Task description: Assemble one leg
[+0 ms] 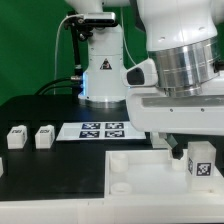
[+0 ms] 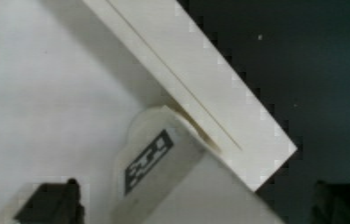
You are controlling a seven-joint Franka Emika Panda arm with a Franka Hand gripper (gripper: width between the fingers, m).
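On the exterior view's left two small white legs (image 1: 15, 137) and (image 1: 43, 136) stand side by side on the black surface (image 1: 40, 110), each showing a black-and-white square tag, well apart from the arm; just to their right the marker board (image 1: 102, 129) lies flat with its two rows of tags; behind it rises the arm's white base (image 1: 100, 75), which carries a small dark triangular emblem I cannot make out. In front lies the large flat white panel (image 1: 140, 185), with a round socket showing near its nearer edge.

Farther right the arm's wrist fills the upper corner, and below it the gripper (image 1: 183, 150) hangs over the panel; a third leg (image 1: 200, 163) stands just beside it toward the exterior view's right, tag face toward the camera. The fingers stand spread, not pinching that leg — they show below the wrist from outside, and the wrist view shows only dark finger tips (image 2: 51, 200) at the picture's edge.

In the wrist view the leg (image 2: 159, 158) stands against the panel's edge (image 2: 198, 90), its long axis running slantwise toward that edge, its tag blurred; the leg sits between the finger tips and the panel, so the coming move, I judge, is to grip it and turn it in its socket. No readable writing anywhere — only the tags' patterns.
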